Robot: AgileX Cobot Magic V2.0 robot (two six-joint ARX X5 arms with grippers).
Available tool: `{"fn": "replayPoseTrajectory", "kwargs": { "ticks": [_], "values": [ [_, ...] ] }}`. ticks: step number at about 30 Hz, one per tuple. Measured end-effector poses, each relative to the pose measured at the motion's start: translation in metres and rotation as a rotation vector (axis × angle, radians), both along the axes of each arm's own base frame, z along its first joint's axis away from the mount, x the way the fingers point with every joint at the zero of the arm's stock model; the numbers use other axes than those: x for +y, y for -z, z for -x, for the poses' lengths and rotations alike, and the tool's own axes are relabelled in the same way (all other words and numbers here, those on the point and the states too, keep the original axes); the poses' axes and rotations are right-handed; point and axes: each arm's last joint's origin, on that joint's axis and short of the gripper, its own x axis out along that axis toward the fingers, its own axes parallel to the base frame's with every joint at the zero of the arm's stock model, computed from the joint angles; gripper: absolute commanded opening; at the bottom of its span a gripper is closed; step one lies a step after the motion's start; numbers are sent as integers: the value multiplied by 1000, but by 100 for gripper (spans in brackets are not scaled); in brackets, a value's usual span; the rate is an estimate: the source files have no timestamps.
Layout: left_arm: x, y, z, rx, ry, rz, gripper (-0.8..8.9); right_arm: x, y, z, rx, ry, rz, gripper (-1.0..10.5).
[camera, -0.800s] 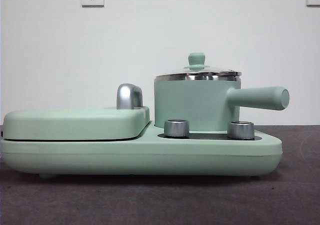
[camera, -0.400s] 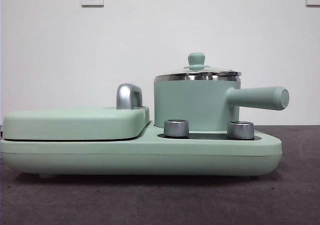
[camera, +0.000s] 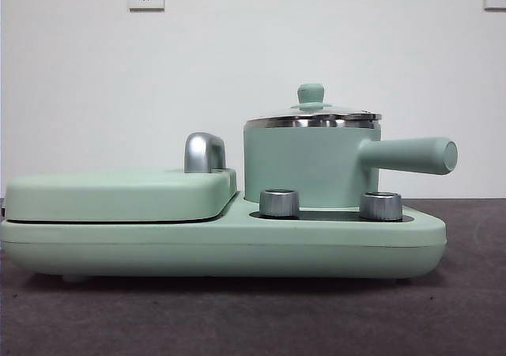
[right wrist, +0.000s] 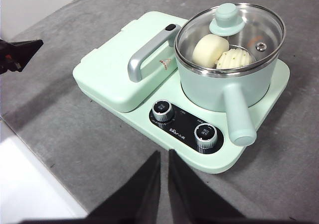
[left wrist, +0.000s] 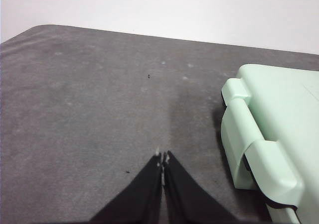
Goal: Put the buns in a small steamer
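Nothing has moved: buns sit under lid in steamer. Left gripper & right gripper clenched, empty; probably just stay clear at steamer's 6 o'clock.

We see the mint-green round pot with its steel rim closed from above by a glass lid with a green knob, so the two pale buns inside cannot be reached without passing the lid. The pot's long straight side handle juts out beside the right steel dial, blocking a level approach from that side. Beside the pot, the flat mint-green hinged griddle lies shut, its chrome handle rising just next to the pot wall. The grey table beyond the griddle's hinge end lies open. Above the lid's knob, the front view shows only bare wall.
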Motion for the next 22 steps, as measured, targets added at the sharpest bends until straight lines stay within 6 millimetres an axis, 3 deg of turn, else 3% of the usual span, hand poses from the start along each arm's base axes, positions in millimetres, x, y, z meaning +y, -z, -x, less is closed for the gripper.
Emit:
{"fn": "replayPoseTrajectory", "kwargs": {
  "ticks": [22],
  "values": [
    [0,0,0,0,0,-3,7,-2,0,-2,-3,41,-1,24]
  ]
}}
